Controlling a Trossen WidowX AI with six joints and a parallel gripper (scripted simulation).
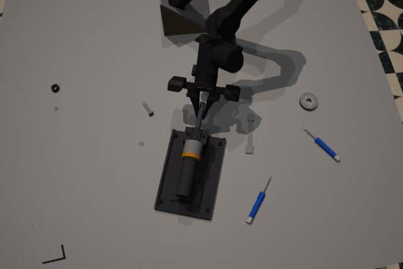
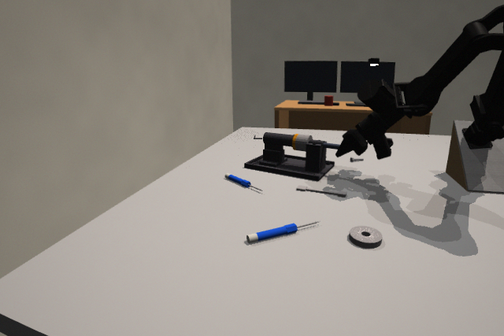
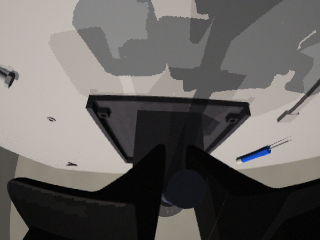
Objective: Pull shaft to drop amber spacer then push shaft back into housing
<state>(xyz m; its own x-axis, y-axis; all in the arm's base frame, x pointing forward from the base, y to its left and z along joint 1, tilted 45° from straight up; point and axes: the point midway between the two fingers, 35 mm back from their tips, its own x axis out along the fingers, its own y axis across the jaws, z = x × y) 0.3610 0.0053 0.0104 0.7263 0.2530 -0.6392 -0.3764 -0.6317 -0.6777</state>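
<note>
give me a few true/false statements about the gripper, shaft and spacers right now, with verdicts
1. The gripper is shut on the shaft. True.
2. The amber spacer lies loose on the table. False: it sits on the shaft by the housing block.
3. Two blue-handled screwdrivers lie on the table. True.
4. The gripper holds the shaft at its housing end. False: it grips the free end, beyond the small support.

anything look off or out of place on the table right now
Nothing stands out. The claw grips the shaft, and the amber spacer sits on it by the housing. Two screwdrivers and bolts lie scattered around.
</note>
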